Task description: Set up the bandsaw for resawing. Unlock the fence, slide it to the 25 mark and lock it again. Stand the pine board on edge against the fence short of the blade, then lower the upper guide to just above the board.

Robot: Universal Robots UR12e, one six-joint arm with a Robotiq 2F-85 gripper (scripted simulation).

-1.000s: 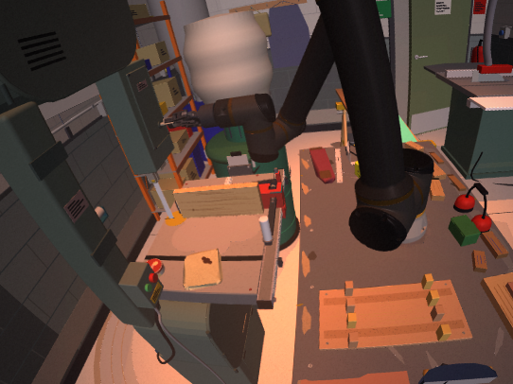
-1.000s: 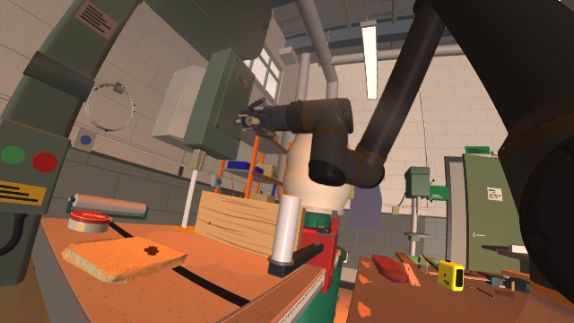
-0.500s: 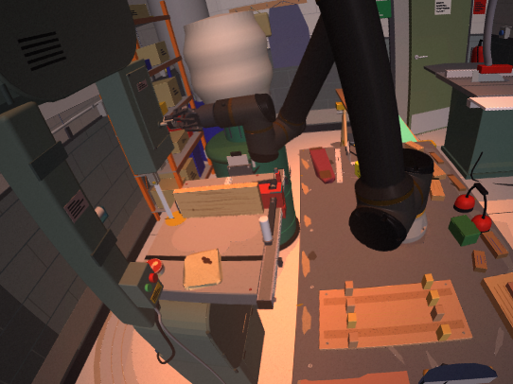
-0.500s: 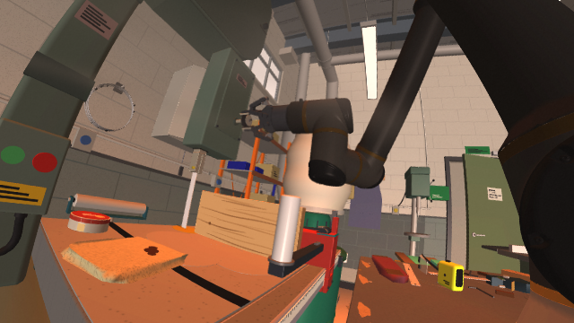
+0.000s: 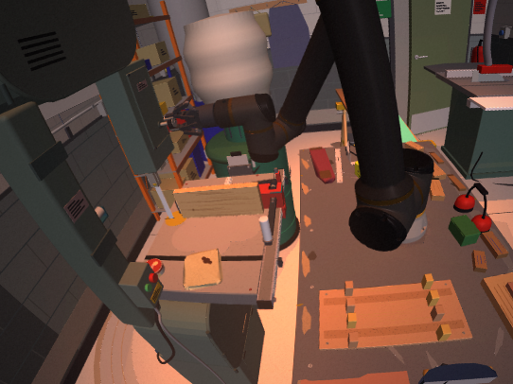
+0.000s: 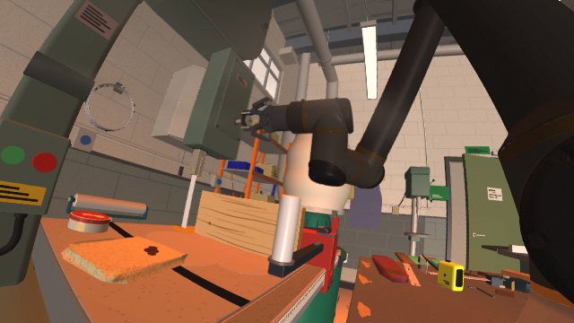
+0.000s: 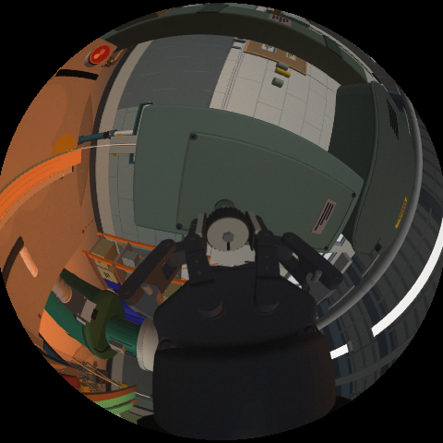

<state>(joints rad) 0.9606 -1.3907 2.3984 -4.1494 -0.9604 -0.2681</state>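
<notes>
The pine board (image 5: 218, 199) (image 6: 242, 222) stands on edge on the bandsaw table against the red fence (image 5: 273, 191) (image 6: 322, 251), whose black lock lever (image 6: 297, 260) lies low at the front rail. High above it, on the side of the green upper guide housing (image 5: 142, 118) (image 6: 220, 105) (image 7: 258, 180), my gripper (image 5: 166, 122) (image 6: 244, 120) (image 7: 227, 240) is closed around the toothed guide knob (image 7: 227, 233). The guide post (image 6: 192, 188) and blade run down from the housing to the table beside the board's far end.
The bandsaw's green frame (image 5: 52, 198) fills the left side, with a switch box (image 5: 144, 279). An offcut with a knot (image 5: 202, 268) (image 6: 123, 258), a white push stick (image 5: 265, 229) (image 6: 285, 226) and a red tin (image 6: 89, 220) sit on the table. A cluttered workbench (image 5: 393, 283) lies right.
</notes>
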